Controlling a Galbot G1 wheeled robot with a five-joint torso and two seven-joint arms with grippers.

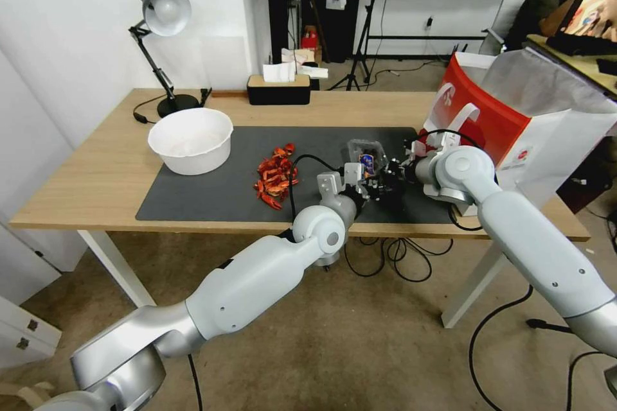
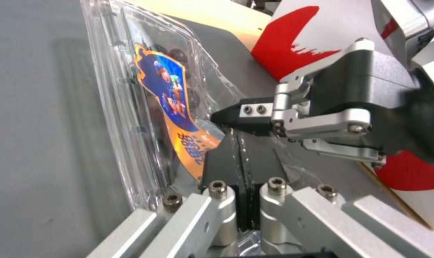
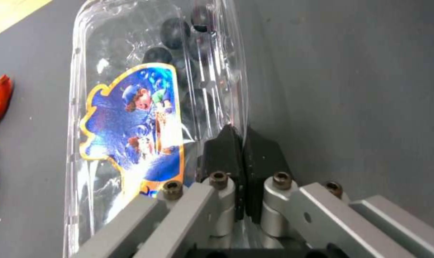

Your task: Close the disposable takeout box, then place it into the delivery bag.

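Clamshell takeout box (image 1: 366, 155) on the dark mat (image 1: 212, 189) beside the delivery bag (image 1: 488, 119), I see my left gripper (image 2: 239, 143) clenched on its rim, my right gripper (image 3: 242, 145) pinching the same rim, lid down, blueberries (image 3: 171, 28) inside.

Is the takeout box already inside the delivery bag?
No, the takeout box sits on the dark mat, beside the delivery bag.

No words or numbers can be read. The takeout box (image 3: 145, 107) carries a blue, orange-edged cartoon label whose characters are illegible; the delivery bag (image 1: 514, 122) shows a white graphic and a small red round mark.
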